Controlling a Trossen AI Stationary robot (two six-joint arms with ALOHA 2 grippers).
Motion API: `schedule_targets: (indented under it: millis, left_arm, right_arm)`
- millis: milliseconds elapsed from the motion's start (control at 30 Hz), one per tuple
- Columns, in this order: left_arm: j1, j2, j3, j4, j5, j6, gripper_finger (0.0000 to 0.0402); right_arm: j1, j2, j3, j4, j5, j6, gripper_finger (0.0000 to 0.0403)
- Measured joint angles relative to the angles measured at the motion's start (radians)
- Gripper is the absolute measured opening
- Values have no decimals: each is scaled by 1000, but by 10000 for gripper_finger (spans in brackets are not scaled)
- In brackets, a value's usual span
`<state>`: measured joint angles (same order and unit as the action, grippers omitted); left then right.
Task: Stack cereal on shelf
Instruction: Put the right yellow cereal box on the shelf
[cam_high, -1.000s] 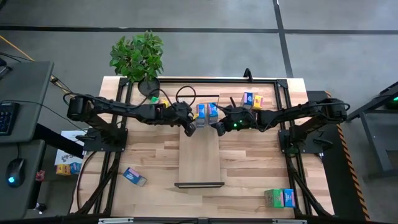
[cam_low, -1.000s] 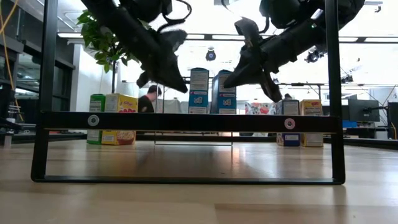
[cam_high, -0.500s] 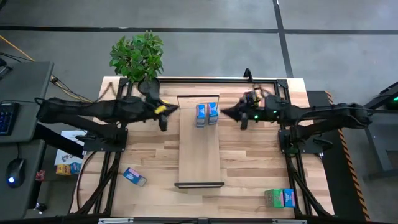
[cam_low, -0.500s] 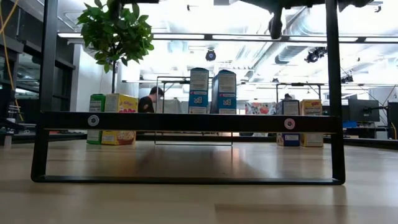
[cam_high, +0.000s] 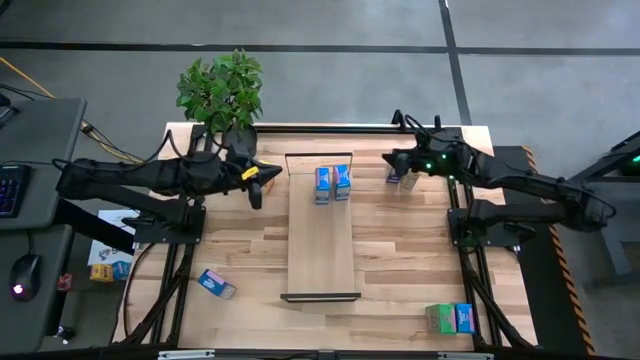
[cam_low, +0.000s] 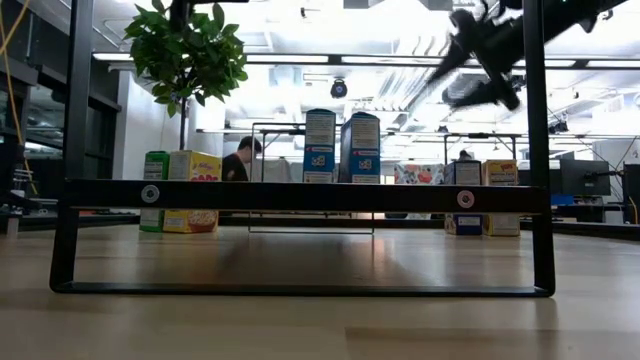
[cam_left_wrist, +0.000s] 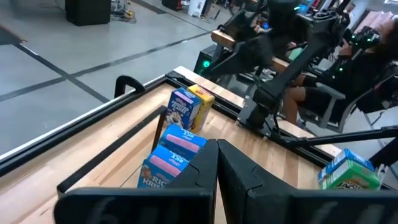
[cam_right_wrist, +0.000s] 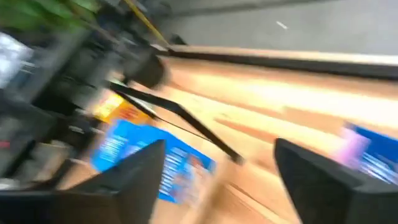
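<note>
Two blue cereal boxes (cam_high: 332, 183) stand upright side by side on the far end of the shelf (cam_high: 322, 250), a long light-wood board with black end brackets; the low view shows them (cam_low: 340, 147) above the near bracket. My left gripper (cam_high: 256, 195) hangs shut and empty to the left of the shelf, its fingers (cam_left_wrist: 216, 163) pressed together. My right gripper (cam_high: 392, 166) hovers open and empty to the right of the shelf's far end, raised (cam_low: 478, 62), beside a blue and a yellow box (cam_high: 405, 168) standing on the table.
A potted plant (cam_high: 222, 92) stands at the far left, with a green and a yellow box (cam_low: 180, 190) near it. A blue box (cam_high: 215, 284) lies on the table at the near left; a green and a blue box (cam_high: 448, 318) stand at the near right.
Both grippers have drawn up and away from the two blue boxes, which stay upright on the shelf. My left gripper went toward the table's left edge, still shut. My right gripper went toward the right and far edges and has opened.
</note>
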<state>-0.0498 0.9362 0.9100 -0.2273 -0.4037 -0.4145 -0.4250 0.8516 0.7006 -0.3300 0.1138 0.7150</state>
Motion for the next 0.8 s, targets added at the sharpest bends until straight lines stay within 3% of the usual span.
schedule_targets:
  millis: [100,167,333,433,567,800]
  left_arm:
    - [0,5,0,-5,2,0,0]
    - [0,6,0,-2,2,-1,0]
    - [0,8,0,-1,1,-1,0]
    - [1,8,0,-2,1,-1,0]
    - [1,8,0,-2,1,-1,0]
    - [1,8,0,-1,1,-1,0]
  right_arm:
    - [-60,-3,0,-176,41,64,346]
    - [-89,4,-1,-281,73,128,359]
    - [-132,6,10,-363,70,191,364]
    - [-136,26,83,-463,151,182,365]
    - [-138,128,195,-664,250,177,365]
    - [-138,314,263,-674,255,166,365]
